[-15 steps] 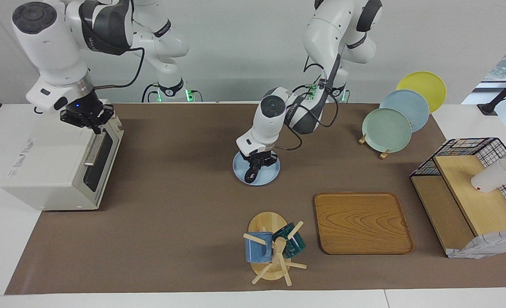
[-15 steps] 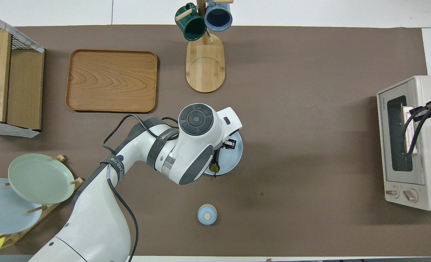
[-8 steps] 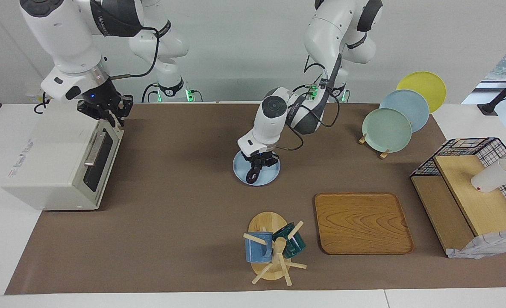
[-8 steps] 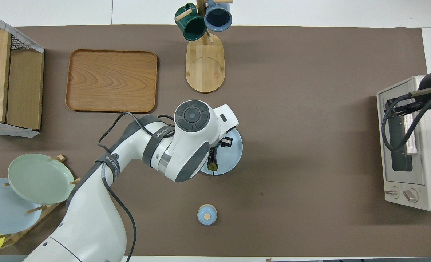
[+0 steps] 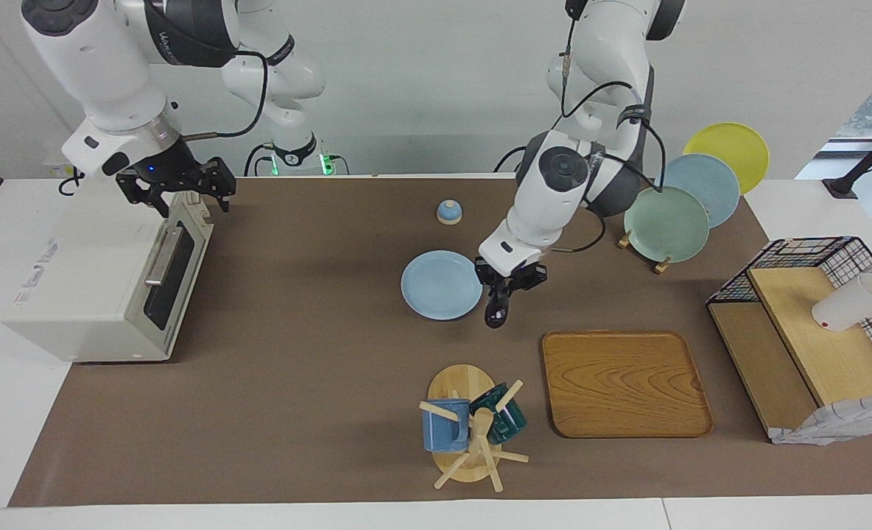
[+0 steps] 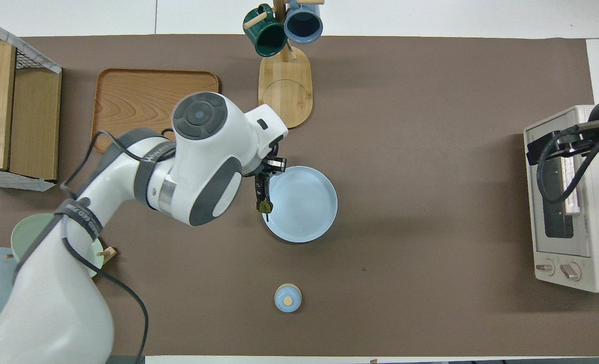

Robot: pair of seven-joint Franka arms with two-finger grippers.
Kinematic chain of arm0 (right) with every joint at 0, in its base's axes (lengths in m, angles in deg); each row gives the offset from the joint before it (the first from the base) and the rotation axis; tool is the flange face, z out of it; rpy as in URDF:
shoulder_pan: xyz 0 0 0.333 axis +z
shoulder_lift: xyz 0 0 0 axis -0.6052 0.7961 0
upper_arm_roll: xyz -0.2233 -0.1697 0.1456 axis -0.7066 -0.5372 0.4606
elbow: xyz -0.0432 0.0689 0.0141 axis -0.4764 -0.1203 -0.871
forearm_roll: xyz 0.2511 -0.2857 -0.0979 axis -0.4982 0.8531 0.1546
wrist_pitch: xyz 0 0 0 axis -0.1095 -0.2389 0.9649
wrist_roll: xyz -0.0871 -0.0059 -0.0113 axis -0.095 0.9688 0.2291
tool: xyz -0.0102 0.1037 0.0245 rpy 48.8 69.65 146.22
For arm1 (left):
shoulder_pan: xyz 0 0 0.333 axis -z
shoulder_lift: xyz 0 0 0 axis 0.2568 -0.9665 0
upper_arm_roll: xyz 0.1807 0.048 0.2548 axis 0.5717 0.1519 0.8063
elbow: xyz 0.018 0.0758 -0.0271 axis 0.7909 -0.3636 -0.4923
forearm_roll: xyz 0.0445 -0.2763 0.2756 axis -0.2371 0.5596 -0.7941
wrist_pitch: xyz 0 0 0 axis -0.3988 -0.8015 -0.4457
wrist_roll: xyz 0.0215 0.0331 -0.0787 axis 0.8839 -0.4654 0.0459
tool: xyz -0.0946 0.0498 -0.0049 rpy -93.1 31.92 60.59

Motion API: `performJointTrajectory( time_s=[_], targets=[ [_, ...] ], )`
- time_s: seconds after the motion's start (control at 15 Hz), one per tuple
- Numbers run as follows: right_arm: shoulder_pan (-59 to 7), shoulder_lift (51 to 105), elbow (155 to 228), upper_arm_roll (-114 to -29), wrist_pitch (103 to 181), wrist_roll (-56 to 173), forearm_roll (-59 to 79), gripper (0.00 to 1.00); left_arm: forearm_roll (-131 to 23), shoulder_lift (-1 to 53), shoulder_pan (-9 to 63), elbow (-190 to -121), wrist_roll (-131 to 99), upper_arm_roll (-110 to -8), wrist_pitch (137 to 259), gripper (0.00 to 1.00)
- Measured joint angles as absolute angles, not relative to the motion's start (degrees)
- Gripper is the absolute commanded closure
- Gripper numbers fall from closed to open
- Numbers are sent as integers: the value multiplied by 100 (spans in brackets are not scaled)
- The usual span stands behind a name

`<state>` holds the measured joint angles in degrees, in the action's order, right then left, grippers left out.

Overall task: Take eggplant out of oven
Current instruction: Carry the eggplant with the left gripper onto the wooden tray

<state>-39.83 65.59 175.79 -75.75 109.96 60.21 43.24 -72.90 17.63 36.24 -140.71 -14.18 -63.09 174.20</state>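
The dark eggplant (image 5: pixel 494 309) hangs upright in the air, with my left gripper (image 5: pixel 507 283) shut on its upper end. It is over the brown mat at the rim of the blue plate (image 5: pixel 436 287), on the side toward the wooden tray (image 5: pixel 624 383). From overhead the eggplant (image 6: pixel 264 194) overlaps the plate's edge (image 6: pixel 304 232). The off-white oven (image 5: pixel 90 287) stands at the right arm's end with its door closed. My right gripper (image 5: pixel 178 190) hovers open just above the oven's top front edge, holding nothing.
A small blue lid (image 5: pixel 448 212) lies nearer the robots than the plate. A mug tree (image 5: pixel 473 427) with two mugs stands near the table's front edge beside the tray. A rack of plates (image 5: pixel 668 224) and a wire basket with wooden shelves (image 5: pixel 804 331) fill the left arm's end.
My left arm has lifted the eggplant off the blue plate and carried it toward the tray. My right gripper has opened and shifted along the oven's top edge.
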Motion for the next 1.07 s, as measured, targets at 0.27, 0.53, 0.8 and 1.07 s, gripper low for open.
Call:
performJointTrajectory(
  time_s=[0.27,0.53,0.8,1.07],
  targets=[
    [-3555,6545,17582,-7981,10990,6021,4324,0,-7311,1719,2854,-13871,-1948,-6288,17234,100],
    [-3597,6544,17582,-8012,10990,6021,4324,0,-7323,1579,2213,-13860,-2634,-6283,17241,100],
    [-3707,6472,17582,-7841,10682,6021,4325,0,-7732,1216,1836,-13862,-2892,-6286,17792,100],
    [-3710,6400,17596,-7803,10612,6021,4325,0,-7784,778,1721,-13906,-2893,-6283,18339,100]
  ],
)
